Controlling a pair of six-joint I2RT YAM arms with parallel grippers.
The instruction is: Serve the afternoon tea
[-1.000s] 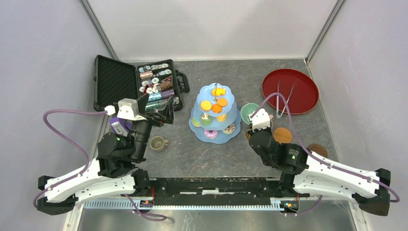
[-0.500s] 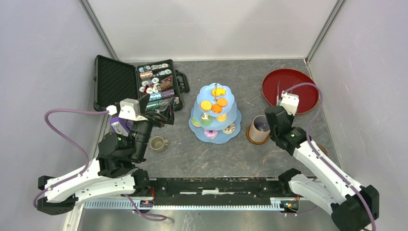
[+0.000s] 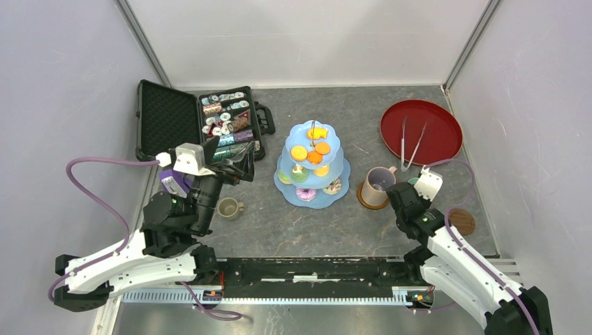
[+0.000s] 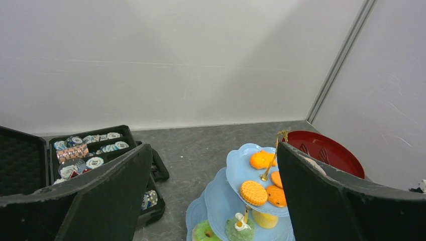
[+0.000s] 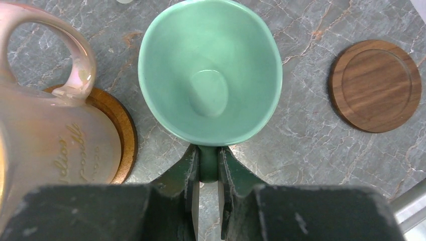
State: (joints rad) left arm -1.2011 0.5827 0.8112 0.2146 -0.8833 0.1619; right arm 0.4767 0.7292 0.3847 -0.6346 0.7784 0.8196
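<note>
The pale-blue three-tier cake stand (image 3: 312, 167) stands mid-table with orange biscuits (image 4: 252, 192), donuts and cakes on it. My right gripper (image 5: 207, 165) is shut on the handle of the green cup (image 5: 211, 70), which is right of the tan mug (image 5: 45, 135). The mug stands on a brown coaster (image 5: 123, 135). A free brown coaster (image 5: 375, 85) lies to the right of the cup. In the top view my right wrist (image 3: 412, 199) hides most of the cup. My left gripper (image 4: 213, 150) is open and empty, raised left of the stand. The small olive cup (image 3: 227, 206) sits below it.
The open black case of poker chips (image 3: 199, 122) lies at the back left. The round dark-red tray (image 3: 421, 131) with metal tongs (image 3: 412, 139) is at the back right. Grey walls close in on both sides.
My right arm came down toward the near right. Its gripper now holds the green cup beside the mug. The left arm has not moved.
</note>
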